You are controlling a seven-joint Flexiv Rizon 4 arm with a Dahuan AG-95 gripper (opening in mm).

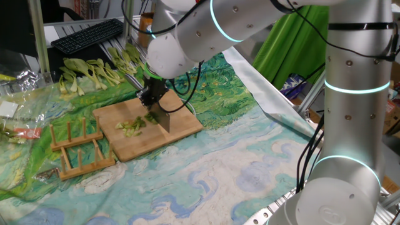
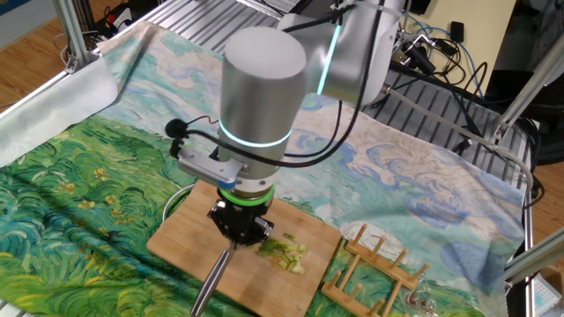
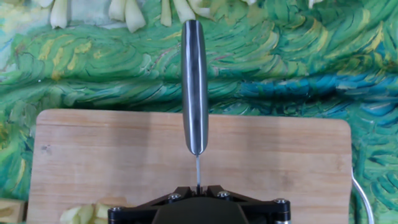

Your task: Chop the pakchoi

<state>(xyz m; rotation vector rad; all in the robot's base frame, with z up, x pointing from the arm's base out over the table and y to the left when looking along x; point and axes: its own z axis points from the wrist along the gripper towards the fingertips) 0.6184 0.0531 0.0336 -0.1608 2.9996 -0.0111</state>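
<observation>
Near to far from the arm's side of the table. Closest is the arm's big silver column, then bare stretches of the painted cloth [image 1: 206, 169]. A wooden rack [image 1: 78, 150] sits off the near-left corner of the cutting board [image 1: 181, 128].

On the board: the pakchoi [image 1: 132, 125] is already a small heap of pale green cut pieces, lying toward the board's left side, roughly mid-depth. In the other fixed view the same heap [image 2: 286, 254] lies just beside the blade, on the rack side.

The gripper [image 1: 153, 97] points straight down over the board's middle, fingers closed tight on the knife [image 1: 164, 119]. Blade hangs edge-down, and looks to be at or very near the wood just right of the heap; contact can't be confirmed. Hand view shows the handle [image 3: 194, 87] running out past the board's far edge, cut bits [image 3: 84, 214] at lower left.

Beyond the far edge: a row of whole, larger stalks [image 1: 94, 70] on the cloth, then a keyboard [image 1: 87, 34].

Step, as I judge it: mid-chop, stroke bottomed out beside the pile. The next move probably calls for lifting the blade clear, shifting it over toward the heap and bringing it down on the larger pieces, keeping the knife on the board.
</observation>
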